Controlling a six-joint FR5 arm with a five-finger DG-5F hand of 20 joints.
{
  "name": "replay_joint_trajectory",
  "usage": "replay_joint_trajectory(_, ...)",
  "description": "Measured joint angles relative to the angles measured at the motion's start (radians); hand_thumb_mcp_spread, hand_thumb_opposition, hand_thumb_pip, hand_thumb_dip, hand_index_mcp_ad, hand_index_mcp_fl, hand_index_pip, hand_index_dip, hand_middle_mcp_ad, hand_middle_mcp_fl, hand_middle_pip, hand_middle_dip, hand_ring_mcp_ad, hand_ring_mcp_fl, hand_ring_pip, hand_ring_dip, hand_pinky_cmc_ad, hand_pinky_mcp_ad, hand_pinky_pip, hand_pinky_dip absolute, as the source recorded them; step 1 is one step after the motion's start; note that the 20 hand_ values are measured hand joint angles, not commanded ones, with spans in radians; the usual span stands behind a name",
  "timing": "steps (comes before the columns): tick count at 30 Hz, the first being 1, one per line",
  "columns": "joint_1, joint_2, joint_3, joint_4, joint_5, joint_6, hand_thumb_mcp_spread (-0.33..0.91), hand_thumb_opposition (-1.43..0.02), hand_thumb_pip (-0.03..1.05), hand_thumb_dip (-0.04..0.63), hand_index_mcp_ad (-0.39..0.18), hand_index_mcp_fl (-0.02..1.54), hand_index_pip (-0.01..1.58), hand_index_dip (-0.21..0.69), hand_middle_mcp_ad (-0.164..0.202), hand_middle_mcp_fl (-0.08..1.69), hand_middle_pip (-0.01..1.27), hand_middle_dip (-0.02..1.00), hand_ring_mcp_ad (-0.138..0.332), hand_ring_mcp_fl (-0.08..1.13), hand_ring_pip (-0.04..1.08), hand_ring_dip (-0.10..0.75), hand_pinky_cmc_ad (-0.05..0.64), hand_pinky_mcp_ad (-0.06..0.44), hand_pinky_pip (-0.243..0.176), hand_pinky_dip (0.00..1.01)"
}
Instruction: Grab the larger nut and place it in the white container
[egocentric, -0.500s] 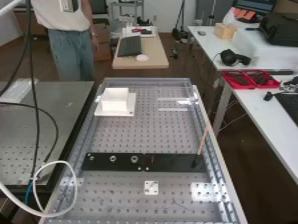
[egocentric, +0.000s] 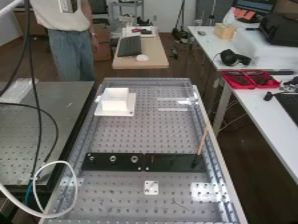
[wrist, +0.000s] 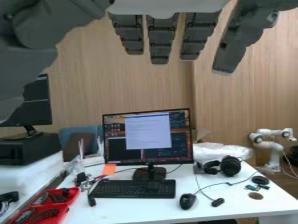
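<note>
Holding nothing, the hand (wrist: 161, 39) has its fingers straight and apart. The larger nut (egocentric: 113, 159), on the black bar (egocentric: 174, 163) near its middle, should be light, rigid and slick, best pinched across opposite outer sides.

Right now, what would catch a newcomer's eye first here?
In the wrist view, the dark hand hangs, fingers straight, before a lit monitor. In the high view, a white container stands toward the far end of the bench, and nearer lies a black bar bearing three small metal parts.
</note>
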Motion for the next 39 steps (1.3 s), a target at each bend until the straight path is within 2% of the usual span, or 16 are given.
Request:
replay_joint_trajectory(4, 0.000, 0.007, -0.020, 0.011, 0.013, -0.006, 0.23, -0.67, 0.38, 0.065, -0.021, 0.02, 0.07, 0.051, 0.054, 0.01, 0.12, 0.19, 0.164, 0.00, 0.08, 0.115, 0.353, 0.307, -0.075, 0.63)
replay_joint_trajectory(8, 0.000, 0.020, -0.066, 0.033, 0.039, -0.011, 0.23, -0.69, 0.40, 0.063, -0.024, 0.02, 0.07, 0.051, 0.052, 0.00, 0.13, 0.21, 0.166, 0.00, 0.09, 0.126, 0.379, 0.330, -0.089, 0.66)
replay_joint_trajectory(9, 0.000, 0.022, -0.074, 0.037, 0.044, -0.012, 0.23, -0.70, 0.40, 0.063, -0.024, 0.02, 0.07, 0.051, 0.068, 0.01, 0.13, 0.21, 0.176, 0.00, 0.09, 0.126, 0.384, 0.330, -0.091, 0.67)
replay_joint_trajectory(10, -0.001, 0.026, -0.093, 0.046, 0.054, -0.013, 0.23, -0.71, 0.40, 0.063, -0.024, 0.02, 0.07, 0.054, 0.068, 0.01, 0.13, 0.21, 0.188, 0.00, 0.09, 0.126, 0.380, 0.330, -0.091, 0.68)
replay_joint_trajectory(15, -0.002, 0.050, -0.181, 0.098, 0.097, -0.022, 0.23, -0.73, 0.46, 0.063, -0.024, 0.02, 0.09, 0.061, 0.075, 0.01, 0.14, 0.22, 0.187, 0.00, 0.09, 0.134, 0.396, 0.342, -0.087, 0.70)
replay_joint_trajectory(16, -0.002, 0.060, -0.212, 0.122, 0.109, -0.026, 0.23, -0.73, 0.47, 0.066, -0.024, 0.02, 0.08, 0.049, 0.075, 0.01, 0.14, 0.22, 0.187, 0.00, 0.08, 0.134, 0.396, 0.340, -0.105, 0.69)
replay_joint_trajectory(21, -0.007, 0.088, -0.312, 0.210, 0.140, -0.032, 0.23, -0.74, 0.54, 0.093, -0.024, 0.04, 0.10, 0.019, 0.075, 0.04, 0.14, 0.22, 0.187, 0.00, 0.09, 0.134, 0.394, 0.342, -0.106, 0.71)
replay_joint_trajectory(22, -0.010, 0.094, -0.342, 0.237, 0.149, -0.028, 0.23, -0.74, 0.57, 0.094, -0.024, 0.05, 0.14, 0.010, 0.075, 0.04, 0.14, 0.22, 0.187, 0.00, 0.09, 0.134, 0.394, 0.340, -0.106, 0.71)
replay_joint_trajectory(28, -0.043, 0.102, -0.478, 0.348, 0.185, 0.022, 0.23, -0.77, 0.58, 0.112, -0.038, 0.06, 0.33, -0.033, 0.077, 0.07, 0.14, 0.22, 0.190, 0.00, 0.09, 0.134, 0.394, 0.342, -0.106, 0.71)
replay_joint_trajectory(31, -0.064, 0.093, -0.518, 0.385, 0.196, 0.043, 0.25, -0.79, 0.63, 0.127, -0.054, 0.05, 0.45, -0.037, 0.075, 0.06, 0.14, 0.22, 0.192, 0.00, 0.09, 0.131, 0.394, 0.342, -0.106, 0.70)
replay_joint_trajectory(39, -0.132, 0.035, -0.588, 0.484, 0.196, 0.084, 0.26, -0.82, 0.63, 0.143, -0.105, 0.05, 0.90, -0.058, 0.077, 0.04, 0.14, 0.22, 0.195, 0.00, 0.09, 0.134, 0.394, 0.342, -0.105, 0.70)
